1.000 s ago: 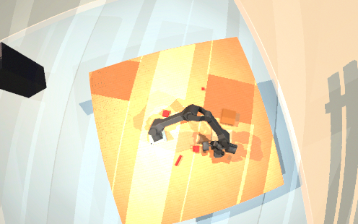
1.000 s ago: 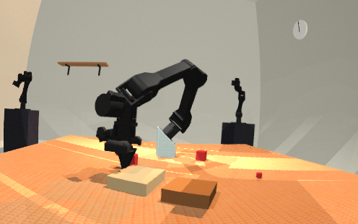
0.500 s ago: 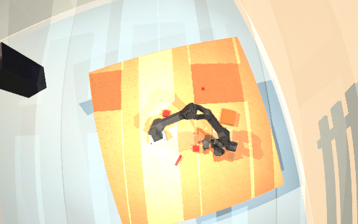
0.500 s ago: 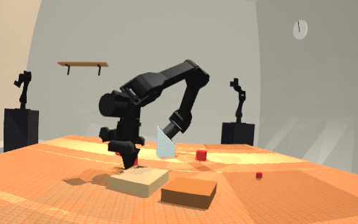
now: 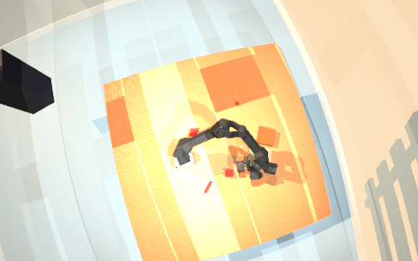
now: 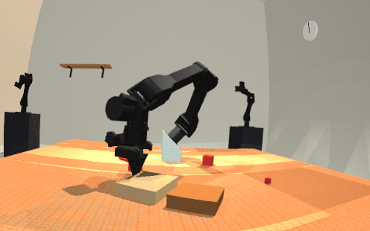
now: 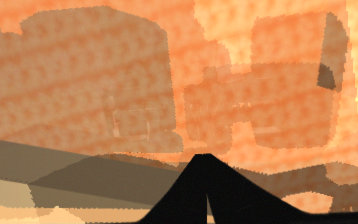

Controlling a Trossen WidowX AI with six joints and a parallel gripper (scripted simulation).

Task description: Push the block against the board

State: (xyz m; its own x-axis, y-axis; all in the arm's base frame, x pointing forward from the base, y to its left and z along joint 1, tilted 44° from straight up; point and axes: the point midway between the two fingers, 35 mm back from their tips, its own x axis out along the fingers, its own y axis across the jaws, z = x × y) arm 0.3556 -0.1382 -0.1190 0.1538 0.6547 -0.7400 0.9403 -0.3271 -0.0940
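My claw [image 6: 136, 171] is pinched fully closed on nothing — its tip is down at the far edge of the pale board, touching or just above it; I cannot tell which. The orange-brown square block lies just beside that board's right corner, nearly touching, at a slight angle. Past the board, a red cube [image 6: 207, 160] and a pale wedge-shaped base plate [image 6: 171, 152] sit farther back.

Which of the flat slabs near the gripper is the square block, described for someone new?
Start at the black arm mid-table and follow it down to its shut gripper. Two flat slabs lie there; the square block is the orange-brown one, beside the cream board under the gripper.
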